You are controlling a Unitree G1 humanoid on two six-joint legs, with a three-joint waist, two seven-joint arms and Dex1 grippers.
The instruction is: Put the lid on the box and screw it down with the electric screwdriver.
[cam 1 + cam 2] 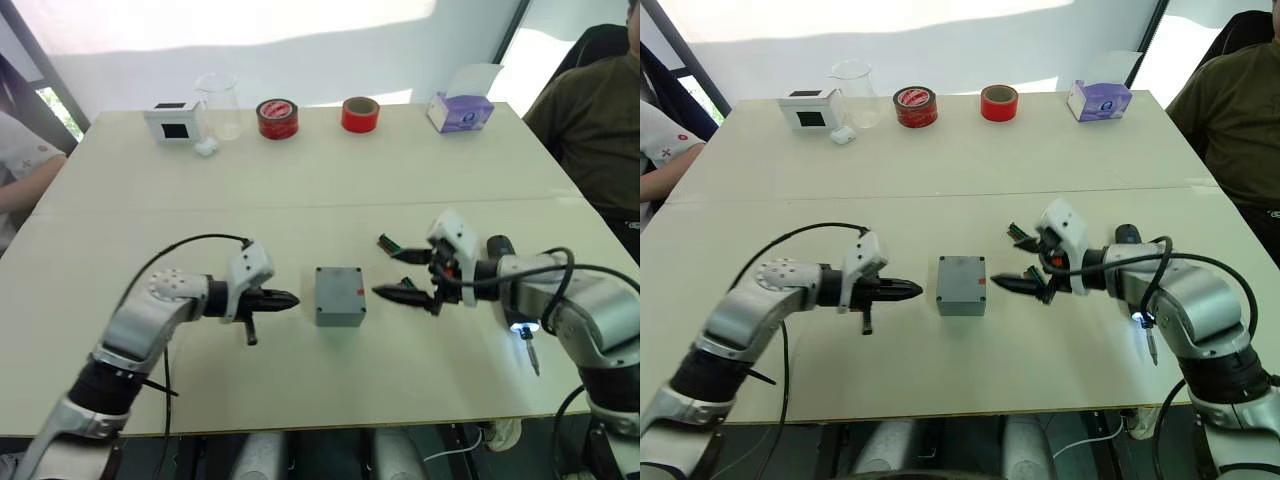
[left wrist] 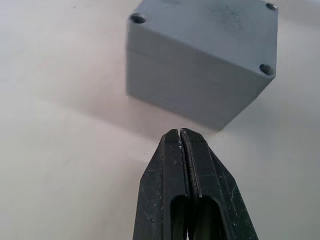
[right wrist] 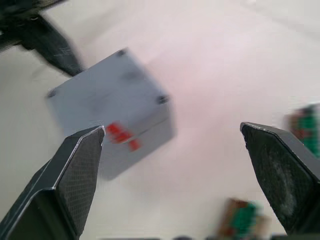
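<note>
The box (image 1: 339,296) sits on the table (image 1: 300,190) between both grippers, electric screwdriver (image 1: 523,330) far right.

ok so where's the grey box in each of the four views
Left eye view: box, lid on, table centre, between both end effectors.
Right eye view: box, same spot.
Left wrist view: upper middle, beyond the shut fingertips.
Right wrist view: left of centre.
Shared landmark: its red mark, except in the left wrist view.
</note>
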